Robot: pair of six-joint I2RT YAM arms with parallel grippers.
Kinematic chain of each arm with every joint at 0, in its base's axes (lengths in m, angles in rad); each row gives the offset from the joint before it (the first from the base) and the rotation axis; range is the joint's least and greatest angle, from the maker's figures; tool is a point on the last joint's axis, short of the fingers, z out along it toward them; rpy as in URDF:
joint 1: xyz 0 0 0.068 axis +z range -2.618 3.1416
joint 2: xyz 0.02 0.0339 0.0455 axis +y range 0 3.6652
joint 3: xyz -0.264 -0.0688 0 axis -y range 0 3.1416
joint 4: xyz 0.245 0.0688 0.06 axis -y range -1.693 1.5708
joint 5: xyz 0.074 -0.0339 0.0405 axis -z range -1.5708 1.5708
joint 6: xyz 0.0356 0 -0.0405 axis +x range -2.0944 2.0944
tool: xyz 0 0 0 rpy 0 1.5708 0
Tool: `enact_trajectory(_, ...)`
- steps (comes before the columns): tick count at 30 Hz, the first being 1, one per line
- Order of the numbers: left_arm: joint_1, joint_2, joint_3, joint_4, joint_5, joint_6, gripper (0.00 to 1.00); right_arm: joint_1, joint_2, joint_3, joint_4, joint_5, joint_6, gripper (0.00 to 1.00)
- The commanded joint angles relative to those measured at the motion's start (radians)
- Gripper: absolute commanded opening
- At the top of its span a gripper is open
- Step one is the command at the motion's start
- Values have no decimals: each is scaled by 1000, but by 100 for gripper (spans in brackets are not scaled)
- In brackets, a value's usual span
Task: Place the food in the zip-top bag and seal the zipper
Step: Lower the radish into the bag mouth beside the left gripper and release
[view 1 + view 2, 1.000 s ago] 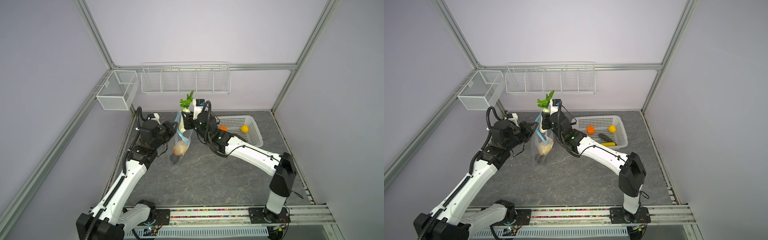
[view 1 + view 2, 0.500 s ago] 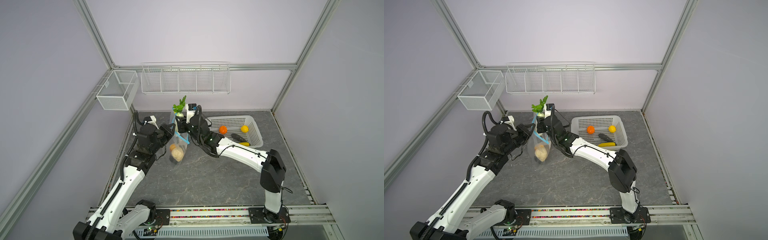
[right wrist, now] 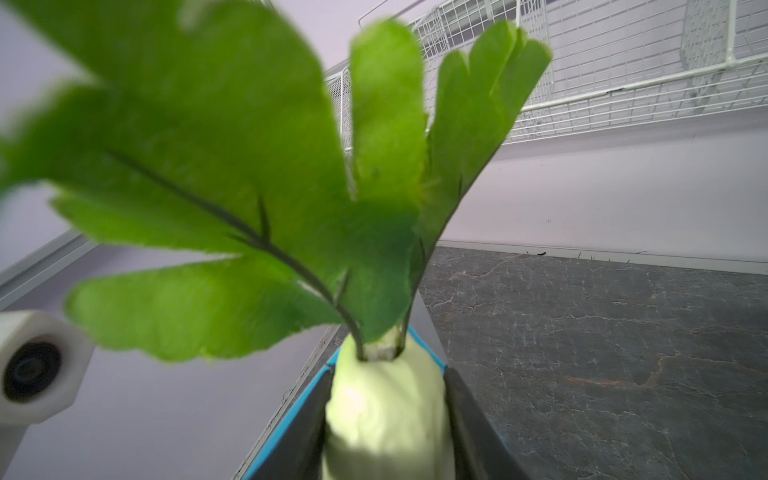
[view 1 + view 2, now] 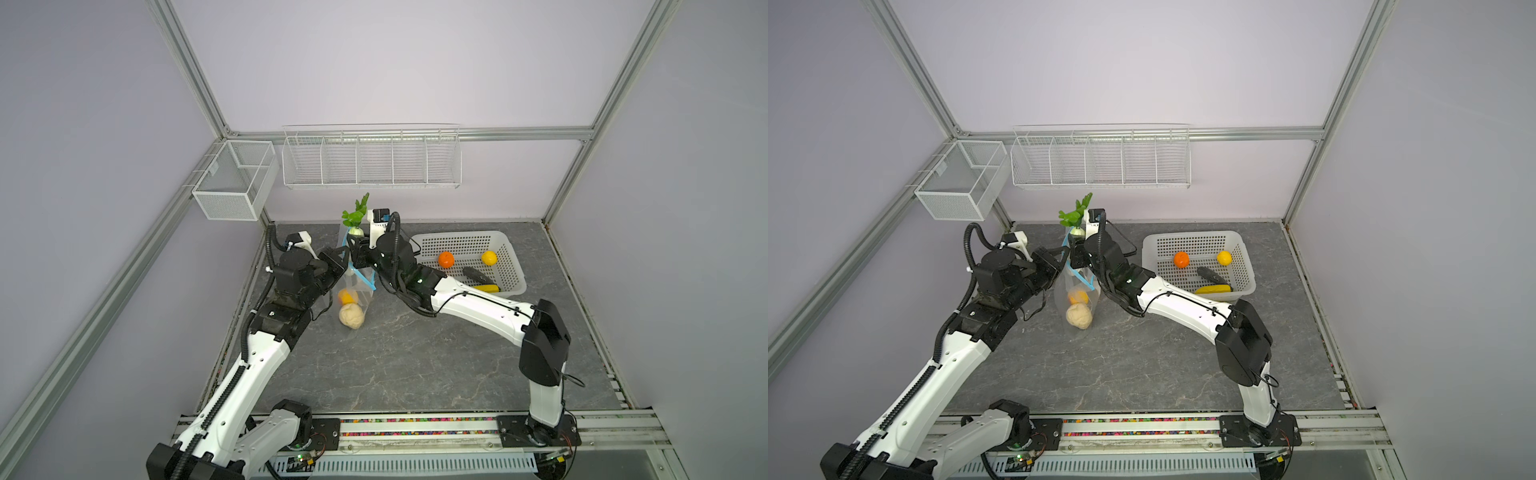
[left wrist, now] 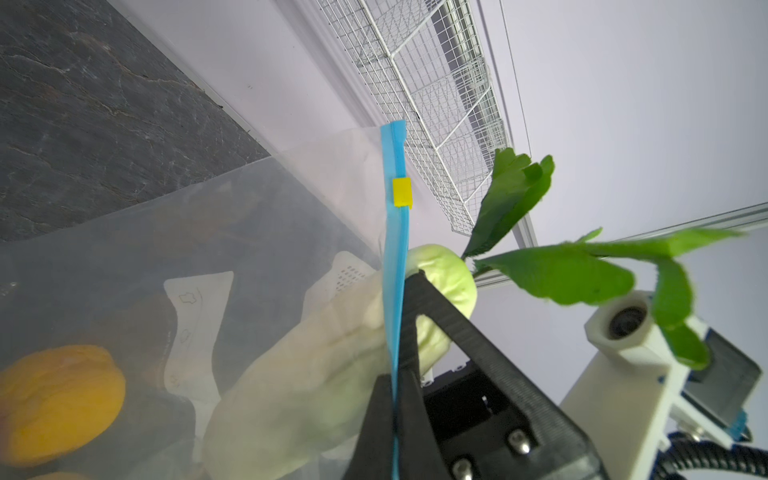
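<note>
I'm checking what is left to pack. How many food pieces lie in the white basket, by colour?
Orange: 1, the orange fruit
Yellow: 2, the round lemon and the long yellow piece
Dark: 1, the dark piece
Total: 4 in the basket

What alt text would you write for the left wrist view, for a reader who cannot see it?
The left tool pinches the blue zipper of a clear zip-top bag. A white radish with green leaves sticks out of its mouth; a yellow-orange peach lies inside.
</note>
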Motion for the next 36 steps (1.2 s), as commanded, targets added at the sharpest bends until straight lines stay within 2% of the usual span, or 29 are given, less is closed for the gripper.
enact_trajectory(1,3,-17,-16,22,-8,-7,0,15,-39,-38,-8,9,-15,40)
enact_trajectory(14,3,-32,-22,17,-19,-5,0,32,-132,-109,-41,33,-111,41)
enact_trajectory(23,3,-34,-14,15,-14,-6,0,39,-107,-72,-105,-26,-133,46)
enact_trajectory(30,3,-39,-20,16,-19,-5,0,40,-116,-75,-131,-28,-154,54)
enact_trajectory(36,3,-37,-17,17,-15,-4,0,39,-110,-61,-148,-30,-155,54)
